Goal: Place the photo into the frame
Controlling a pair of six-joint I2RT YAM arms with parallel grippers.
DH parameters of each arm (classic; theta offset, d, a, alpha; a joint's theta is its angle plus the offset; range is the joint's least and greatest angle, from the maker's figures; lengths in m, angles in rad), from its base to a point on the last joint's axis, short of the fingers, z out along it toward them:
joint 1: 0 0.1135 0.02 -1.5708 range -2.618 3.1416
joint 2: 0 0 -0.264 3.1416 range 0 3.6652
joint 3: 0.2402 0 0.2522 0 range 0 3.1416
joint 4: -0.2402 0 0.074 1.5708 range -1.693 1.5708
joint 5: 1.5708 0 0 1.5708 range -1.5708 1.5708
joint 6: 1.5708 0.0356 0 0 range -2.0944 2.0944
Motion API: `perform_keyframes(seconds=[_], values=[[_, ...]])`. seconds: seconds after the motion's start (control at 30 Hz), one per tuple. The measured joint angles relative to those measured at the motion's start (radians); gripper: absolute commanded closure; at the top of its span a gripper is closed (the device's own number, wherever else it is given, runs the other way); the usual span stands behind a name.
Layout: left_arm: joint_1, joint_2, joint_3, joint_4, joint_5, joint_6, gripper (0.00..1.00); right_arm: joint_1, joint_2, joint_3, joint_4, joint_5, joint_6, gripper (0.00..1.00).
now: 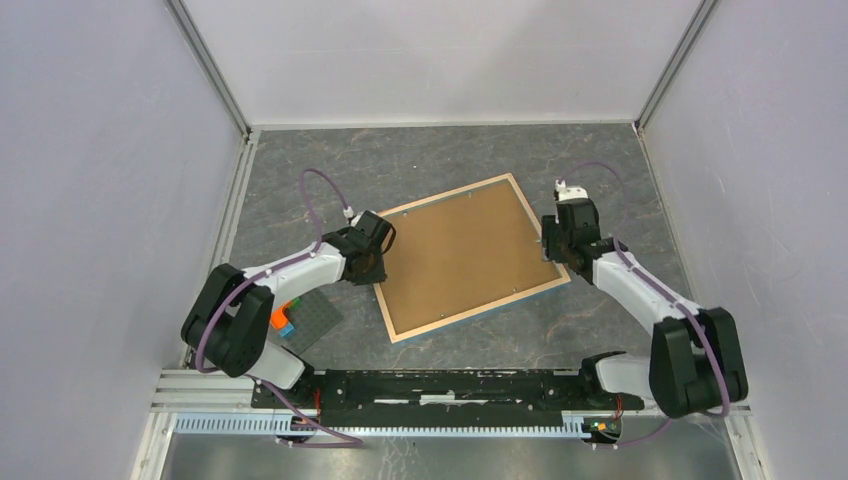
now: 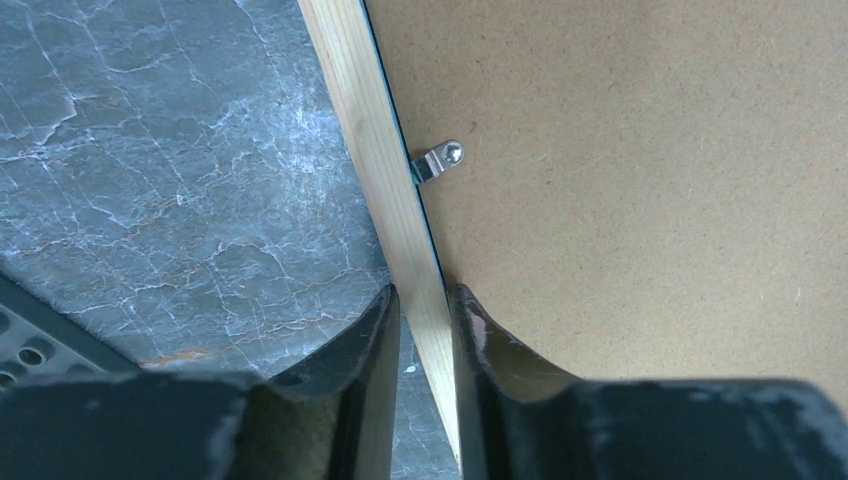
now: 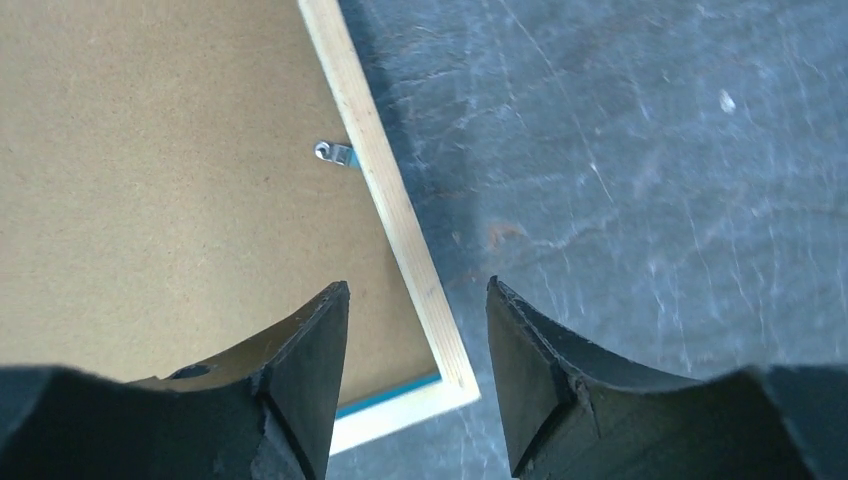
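Grey marbled table (image 1: 420,165) carries the frame (image 2: 378,160), lying wood-back up around its middle and skewed to the table's edges, with a brown backing board (image 1: 460,255) inside. My left pincer (image 2: 425,295) is slightly open astride the frame's left rail, near a metal tab (image 2: 440,160). My right pincer (image 3: 417,283) hangs wide astride the right rail, by the frame's near-right corner.

Left arm (image 1: 300,266) and right arm (image 1: 632,286) match: white links, bulky black joints. A thin purple cable (image 1: 304,193) loops off each wrist. Small white connector (image 1: 568,190) on top of the right wrist. Bases sit on a black bar (image 1: 455,385) with a silver ribbed rail (image 1: 400,423) below. Left gripper (image 2: 425,300) and right gripper (image 3: 415,295) are matte black, with curved tapered fingers (image 3: 300,350) and pale scuffed edges.
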Motion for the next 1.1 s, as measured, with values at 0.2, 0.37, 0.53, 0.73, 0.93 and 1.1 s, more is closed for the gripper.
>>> perform_keyframes(seconds=[0.2, 0.37, 0.53, 0.73, 0.93, 1.1], values=[[0.000, -0.089, -0.001, -0.078, 0.031, 0.012, 0.13, 0.000, -0.118, 0.000, -0.128, 0.087, 0.222, 0.43], [0.000, -0.274, -0.001, -0.079, 0.089, 0.019, 0.00, 0.000, -0.132, -0.038, -0.187, 0.067, 0.457, 0.49], [-0.028, -0.381, -0.001, 0.014, 0.229, 0.032, 0.01, 0.001, -0.154, -0.156, -0.099, -0.037, 0.655, 0.53], [-0.288, -0.319, 0.012, 0.091, 0.249, 0.071, 0.03, -0.002, -0.111, -0.185, -0.016, -0.088, 0.789, 0.55], [-0.492, -0.158, 0.118, 0.092, 0.176, 0.138, 0.03, 0.000, -0.140, -0.182, -0.048, -0.077, 0.777, 0.46], [-0.587, -0.056, 0.225, 0.087, 0.101, 0.203, 0.03, 0.005, -0.220, -0.152, -0.179, 0.000, 0.729, 0.44]])
